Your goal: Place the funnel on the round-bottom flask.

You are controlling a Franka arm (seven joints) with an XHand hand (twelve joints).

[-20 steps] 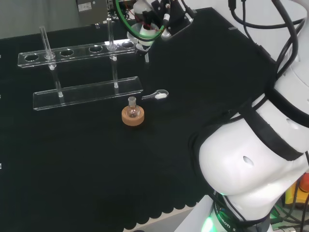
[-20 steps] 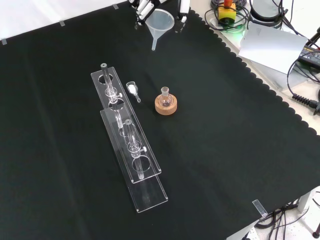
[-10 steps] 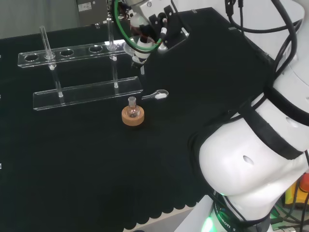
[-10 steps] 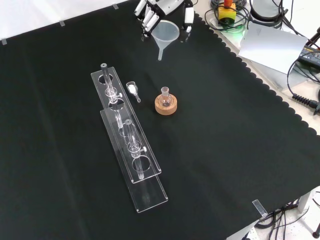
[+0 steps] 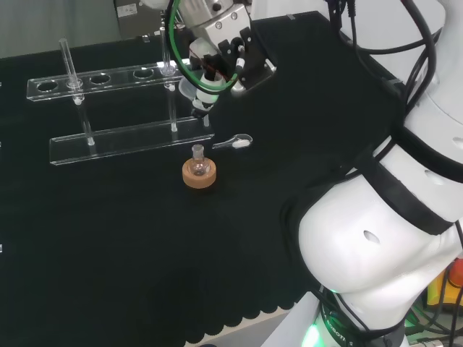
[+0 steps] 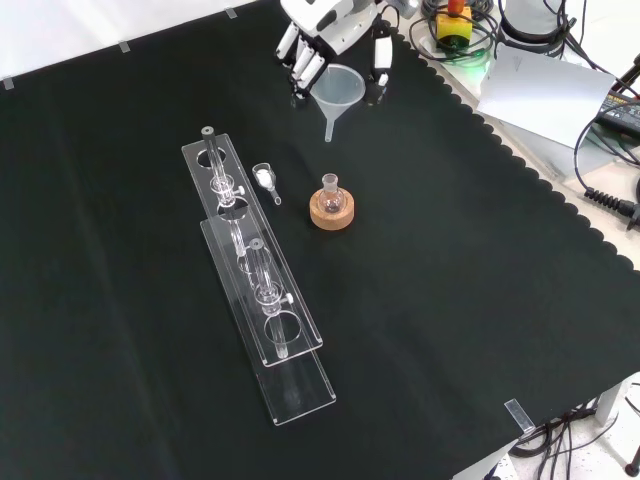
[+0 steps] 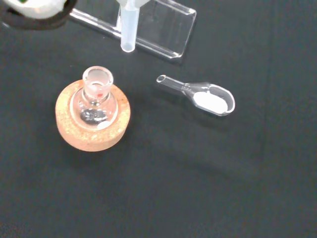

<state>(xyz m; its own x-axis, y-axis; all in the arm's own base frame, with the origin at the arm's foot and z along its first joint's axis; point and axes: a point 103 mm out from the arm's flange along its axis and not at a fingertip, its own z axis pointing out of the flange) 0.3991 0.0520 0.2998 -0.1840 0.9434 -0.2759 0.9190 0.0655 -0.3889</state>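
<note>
I see the funnel [image 6: 338,92], clear plastic with a wide cone and a narrow stem, upright in the air with its stem pointing down. In the front view it is above and slightly right of the round-bottom flask [image 6: 330,196], well apart from it. The flask is small, clear glass, upright with its short open neck on top, and sits in a cork ring [image 6: 331,211] on the black tabletop [image 6: 450,300]. From the wrist camera I make out the stem's tip [image 7: 127,30] near the flask's mouth [image 7: 97,78], off to one side.

Open cloth lay around the round-bottom flask [image 6: 330,190] on most sides. A scoop [image 6: 266,182] lay near it, with the tube rack [image 6: 262,290] just beyond.
</note>
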